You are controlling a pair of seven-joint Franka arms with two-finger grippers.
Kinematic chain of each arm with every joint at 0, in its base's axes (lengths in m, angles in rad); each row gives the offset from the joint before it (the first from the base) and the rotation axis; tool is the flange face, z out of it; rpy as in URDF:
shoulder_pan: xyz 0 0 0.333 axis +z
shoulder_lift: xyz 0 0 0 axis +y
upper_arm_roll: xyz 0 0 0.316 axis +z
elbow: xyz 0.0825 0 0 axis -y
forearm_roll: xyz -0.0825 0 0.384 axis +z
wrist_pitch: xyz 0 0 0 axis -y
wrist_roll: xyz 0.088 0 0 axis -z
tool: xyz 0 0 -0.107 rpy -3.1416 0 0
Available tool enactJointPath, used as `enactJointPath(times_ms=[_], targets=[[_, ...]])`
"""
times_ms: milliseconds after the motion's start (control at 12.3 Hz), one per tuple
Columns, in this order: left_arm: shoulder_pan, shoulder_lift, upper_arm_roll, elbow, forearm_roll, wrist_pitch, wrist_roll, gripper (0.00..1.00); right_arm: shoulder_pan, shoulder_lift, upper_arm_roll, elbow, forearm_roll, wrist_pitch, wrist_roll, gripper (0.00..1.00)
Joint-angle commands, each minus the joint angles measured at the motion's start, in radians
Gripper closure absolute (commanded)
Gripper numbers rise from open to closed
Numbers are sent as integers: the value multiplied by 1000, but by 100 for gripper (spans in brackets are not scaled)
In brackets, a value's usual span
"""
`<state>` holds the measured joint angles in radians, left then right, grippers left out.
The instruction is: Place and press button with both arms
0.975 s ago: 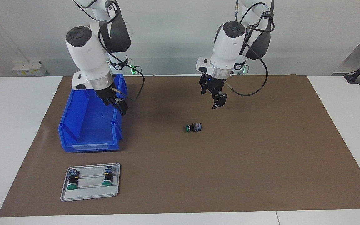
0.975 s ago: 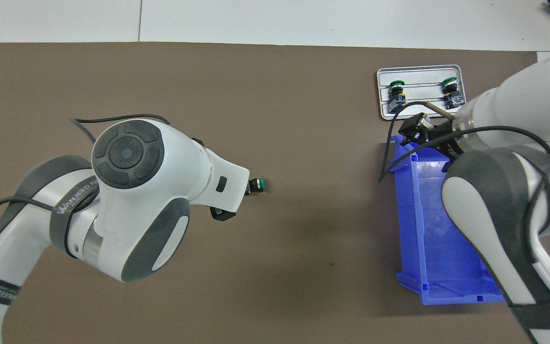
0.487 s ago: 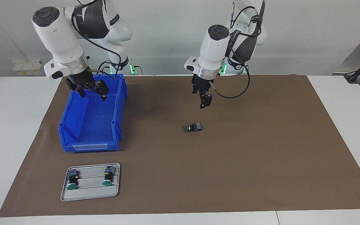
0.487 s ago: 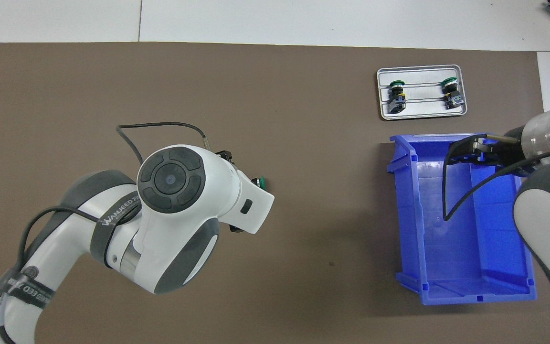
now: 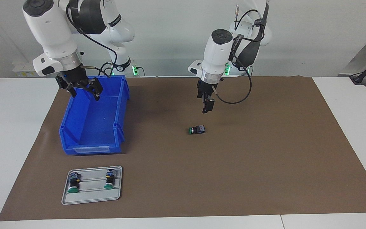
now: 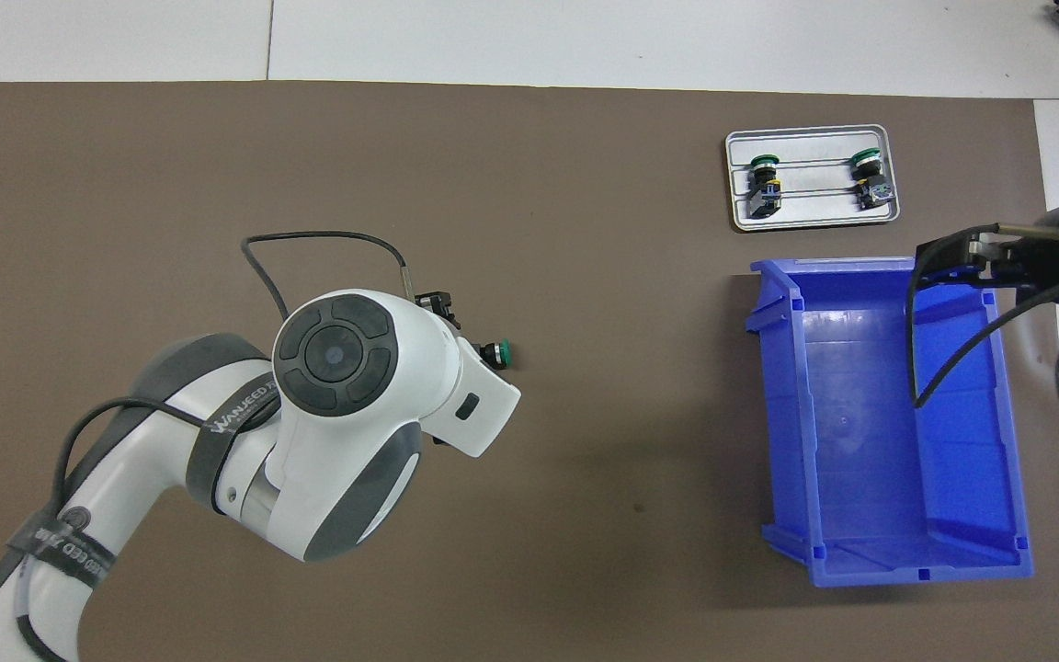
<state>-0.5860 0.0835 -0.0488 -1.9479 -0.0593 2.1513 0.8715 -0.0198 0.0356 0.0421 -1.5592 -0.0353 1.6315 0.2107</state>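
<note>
Brown matting covers the tabletop [image 5: 265, 178]. Nearest the robots, the right gripper [image 5: 81, 90] hangs over the blue bin [image 5: 91, 127], jaws spread and empty. The left gripper [image 5: 206, 106] hovers above the mat; its jaws cannot be read. Farther out the button [image 5: 197, 129] lies on its side, untouched. Farthest sits the tray [image 5: 91, 198] with two spare switches [image 5: 73, 184]. Picking up seems pending: the left gripper must descend squarely over the button.

Bare mat [image 5: 249, 165] surrounds the button [image 5: 197, 129] mid-frame; the blue bin [image 5: 92, 121] and tray [image 5: 92, 184] crowd the left.
</note>
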Motion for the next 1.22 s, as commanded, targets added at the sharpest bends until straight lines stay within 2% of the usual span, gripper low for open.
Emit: enactJointPath(times_ms=[0, 244, 406, 731, 1138], targets=[[-44, 62, 17, -9, 16, 56, -3, 0, -14, 35, 8, 41, 3, -38, -31, 0], [-69, 136, 17, 3, 24, 100, -63, 0, -16, 6, 10, -2, 6, -54, -66, 0], [-90, 243, 17, 73, 106, 116, -156, 0, -14, -9, 10, -22, 15, -55, -62, 1], [-86, 262, 17, 75, 133, 169, -174, 0, -16, -92, 10, -128, 41, -12, -60, 2], [-89, 298, 15, 57, 161, 206, -174, 0, -19, -99, 10, -119, 44, 11, -70, 2]])
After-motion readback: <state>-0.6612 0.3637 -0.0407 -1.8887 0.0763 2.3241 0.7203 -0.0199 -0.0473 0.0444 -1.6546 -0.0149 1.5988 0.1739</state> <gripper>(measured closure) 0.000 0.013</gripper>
